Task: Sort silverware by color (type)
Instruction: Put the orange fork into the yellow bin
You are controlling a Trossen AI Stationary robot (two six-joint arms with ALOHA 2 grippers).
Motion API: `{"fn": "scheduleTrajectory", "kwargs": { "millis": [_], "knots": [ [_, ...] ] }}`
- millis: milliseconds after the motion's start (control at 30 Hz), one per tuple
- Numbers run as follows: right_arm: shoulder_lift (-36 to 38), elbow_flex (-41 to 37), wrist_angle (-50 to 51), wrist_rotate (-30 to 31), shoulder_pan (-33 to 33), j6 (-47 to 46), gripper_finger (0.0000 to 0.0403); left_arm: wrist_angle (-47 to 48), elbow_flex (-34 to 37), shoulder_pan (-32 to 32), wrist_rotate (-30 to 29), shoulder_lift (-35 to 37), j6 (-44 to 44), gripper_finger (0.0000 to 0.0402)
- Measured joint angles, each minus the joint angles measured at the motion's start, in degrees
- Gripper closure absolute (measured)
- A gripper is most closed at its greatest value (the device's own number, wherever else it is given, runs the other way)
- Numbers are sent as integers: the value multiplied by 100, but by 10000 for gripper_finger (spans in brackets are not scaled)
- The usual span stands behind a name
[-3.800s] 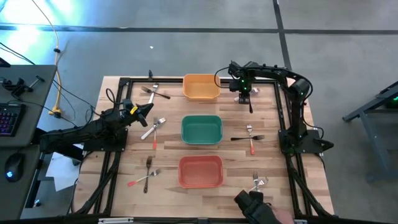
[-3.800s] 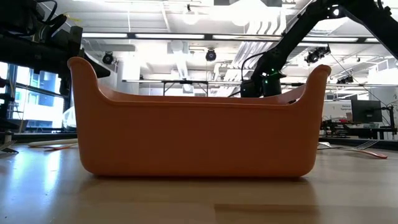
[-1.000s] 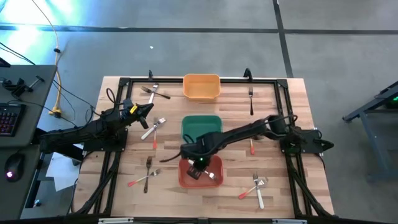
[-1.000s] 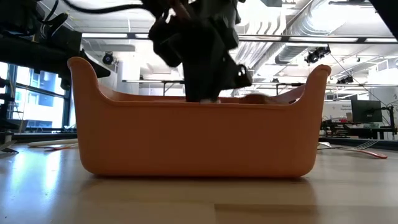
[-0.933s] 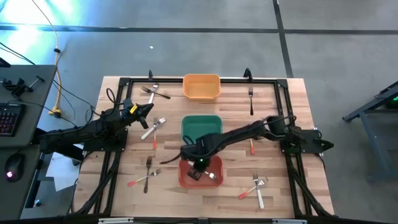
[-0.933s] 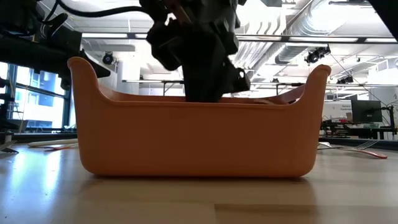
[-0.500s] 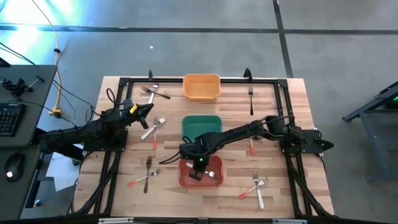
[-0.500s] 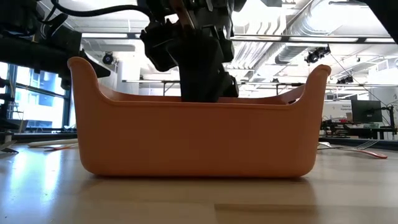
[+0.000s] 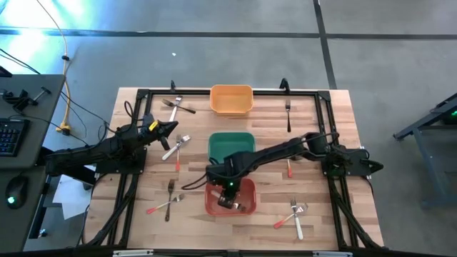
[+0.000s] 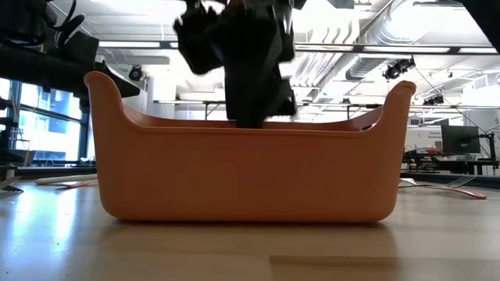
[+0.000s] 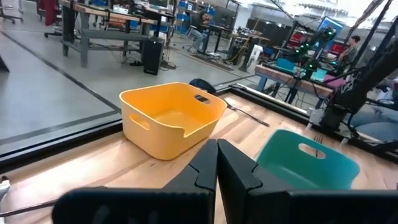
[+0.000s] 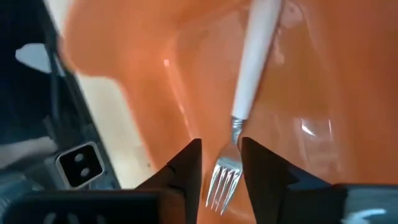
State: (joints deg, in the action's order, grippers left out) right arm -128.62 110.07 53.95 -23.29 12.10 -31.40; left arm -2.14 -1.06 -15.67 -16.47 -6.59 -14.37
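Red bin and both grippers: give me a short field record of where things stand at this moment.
right gripper: over the red bin, fingers parted, nothing clamped
white-handled fork: lying in the red bin, tines between the fingertips
left gripper: shut, empty, waiting at the table's left side
green bin: no fork visible in it
yellow bin: no fork visible in it
loose forks: several scattered on the table
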Motion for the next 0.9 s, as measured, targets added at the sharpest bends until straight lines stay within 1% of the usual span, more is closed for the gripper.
{"fn": "scheduleTrajectory", "kwargs": {
  "millis": [67,200,267,333,400,500,567,667,833,900],
  "knots": [
    [56,245,169,15,-4,198,337,25,0,-1,213,0,2,401],
    [160,890,348,94,-135,496,390,96,0,-1,705,0,-10,401],
    [175,1210,368,367,-259,663,397,108,0,-1,839,0,-33,401],
    [175,1465,542,715,-381,989,392,131,0,-1,912,0,26,401],
    [175,1538,541,965,-532,1336,395,143,0,-1,950,-2,100,401],
    [199,1380,531,1210,-788,1882,401,141,0,-1,953,-1,-35,401],
    [241,1190,276,1465,-949,2301,402,134,0,-1,955,-36,-96,401],
    [303,870,-309,1544,-1201,2779,403,137,0,-1,954,-152,-98,401],
    [516,180,-1424,1044,-1547,3221,403,124,0,0,852,-492,-269,401],
    [689,-171,-1847,951,-1665,3322,403,120,0,-1,806,-672,-301,401]
  ]
}}
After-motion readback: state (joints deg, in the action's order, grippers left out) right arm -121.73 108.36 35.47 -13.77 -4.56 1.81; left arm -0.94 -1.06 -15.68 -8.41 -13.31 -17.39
